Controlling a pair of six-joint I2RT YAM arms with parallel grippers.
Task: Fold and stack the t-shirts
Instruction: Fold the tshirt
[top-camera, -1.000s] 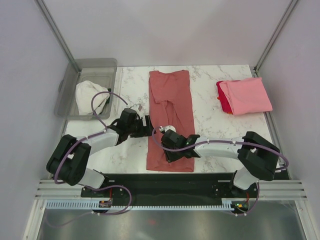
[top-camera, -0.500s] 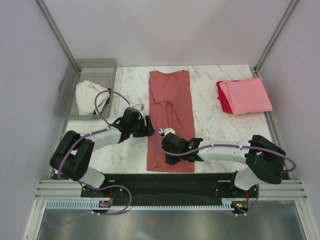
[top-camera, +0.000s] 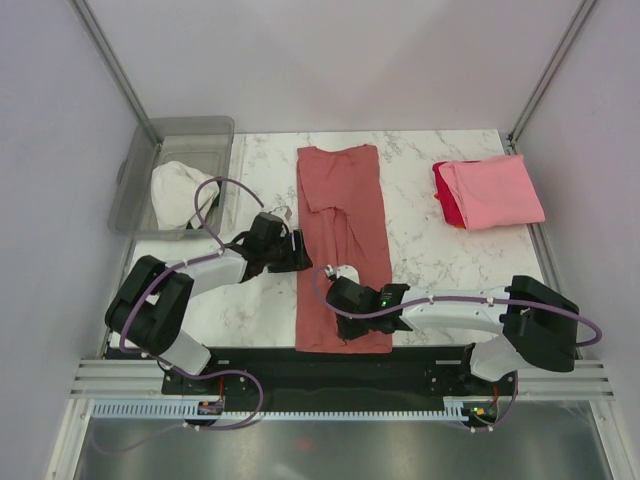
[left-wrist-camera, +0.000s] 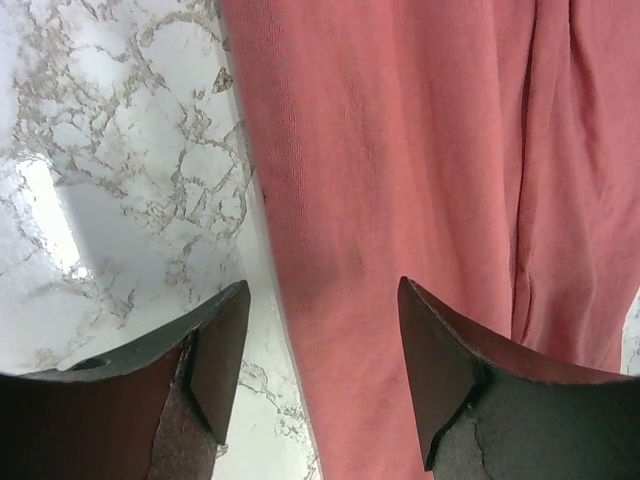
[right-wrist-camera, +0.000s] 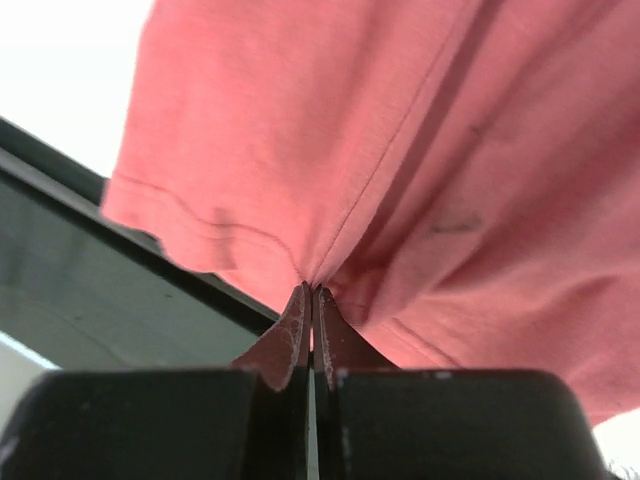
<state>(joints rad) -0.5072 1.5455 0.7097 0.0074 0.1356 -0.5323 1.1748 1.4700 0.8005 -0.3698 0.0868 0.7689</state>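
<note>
The dusty salmon-red t-shirt (top-camera: 342, 230) lies as a long narrow strip down the middle of the table. My left gripper (top-camera: 299, 250) is open at its left edge; in the left wrist view (left-wrist-camera: 320, 370) the jaws straddle that edge of the cloth (left-wrist-camera: 400, 200). My right gripper (top-camera: 345, 316) is over the shirt's near end. In the right wrist view (right-wrist-camera: 312, 292) it is shut, pinching a fold of the salmon-red cloth (right-wrist-camera: 330, 130). The light pink t-shirt (top-camera: 495, 190) lies folded on the bright red t-shirt (top-camera: 446, 203) at the back right.
A clear grey bin (top-camera: 180, 165) holding a white cloth (top-camera: 182, 190) stands at the back left. The black base rail (top-camera: 330, 365) runs along the table's near edge, just below the shirt's hem. The marble tabletop (top-camera: 420, 250) shows between the strip and the stack.
My right gripper has moved toward the near edge with the cloth pinched, drawing the shirt's near hem closer to the rail. My left gripper has barely moved.
</note>
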